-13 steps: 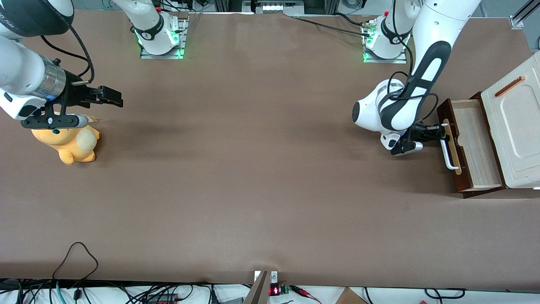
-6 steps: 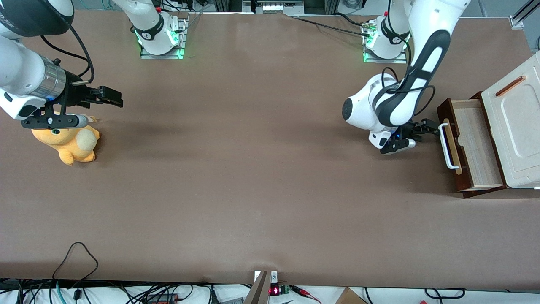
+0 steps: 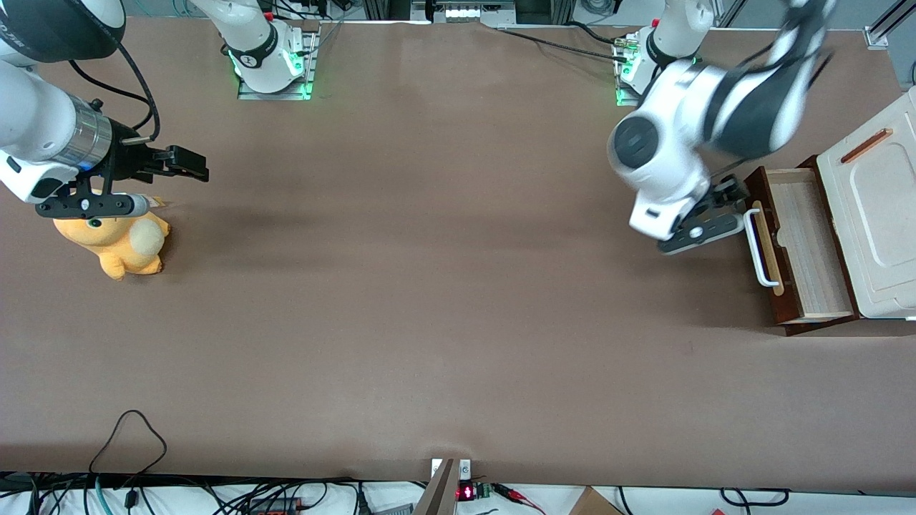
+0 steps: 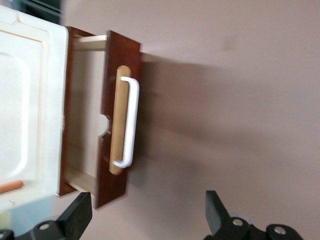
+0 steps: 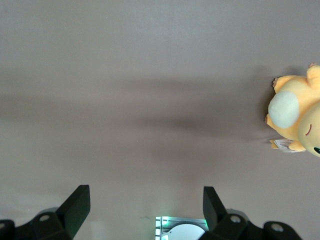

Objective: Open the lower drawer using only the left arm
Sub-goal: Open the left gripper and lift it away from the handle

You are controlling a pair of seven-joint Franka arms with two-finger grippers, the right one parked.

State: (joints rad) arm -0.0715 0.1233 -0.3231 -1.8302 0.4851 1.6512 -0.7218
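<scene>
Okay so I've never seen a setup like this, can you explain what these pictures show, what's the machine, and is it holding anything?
These are three cameras on one table. The front view looks down on a brown table with white robot arms. The left arm is the working one. Its tool, the black two-finger grasping part, is open and holds nothing, beside the white handle. The lower drawer is pulled out of a cream-white cabinet. The left wrist view, from a camera on that arm, shows the drawer, the handle and the two fingertips spread apart. The right wrist view, from the parked arm, shows a yellow plush toy lying on the table.
</scene>
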